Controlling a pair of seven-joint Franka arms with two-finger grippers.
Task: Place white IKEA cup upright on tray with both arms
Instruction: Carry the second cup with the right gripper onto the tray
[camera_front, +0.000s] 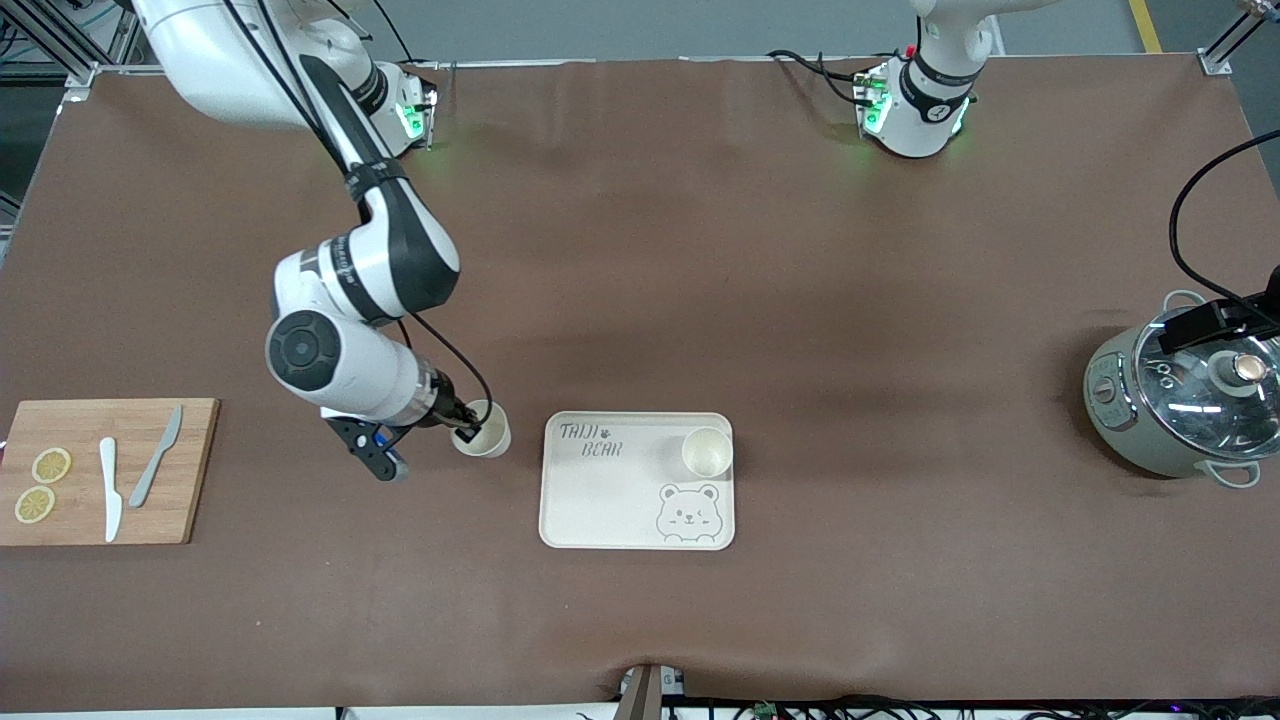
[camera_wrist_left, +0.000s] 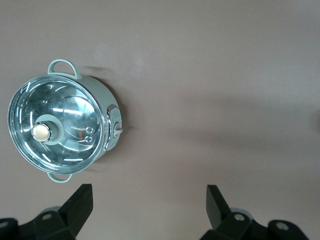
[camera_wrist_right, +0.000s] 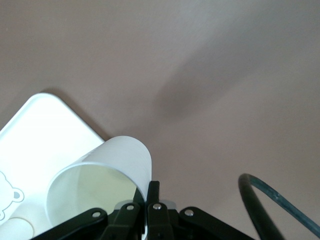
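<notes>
Right end effector (camera_front: 468, 432) is clamped narrow on the rim of a white cup (camera_front: 484, 429), one finger inside the mouth and one outside the wall; my wrist view confirms the wall pinched between the fingers. I hold the cup tilted, mouth toward my wrist, over the tabletop (camera_front: 700, 250) just beside the tray (camera_front: 610, 500), at the tray's edge toward the right arm's end. The tray therefore lies to the side of the cup, across my reach, toward the left arm's end. A second white cup (camera_front: 707, 451) already stands upright in the tray's corner toward the left arm's end, away from the front camera. Judgement: the coming move turns on carrying the cup over that near tray edge and bringing its long axis vertical before release. My right arm is clearly the nearer one. Left end effector (camera_wrist_left: 150, 210) waits, spread wide and empty, above the rice cooker (camera_front: 1185, 400).
</notes>
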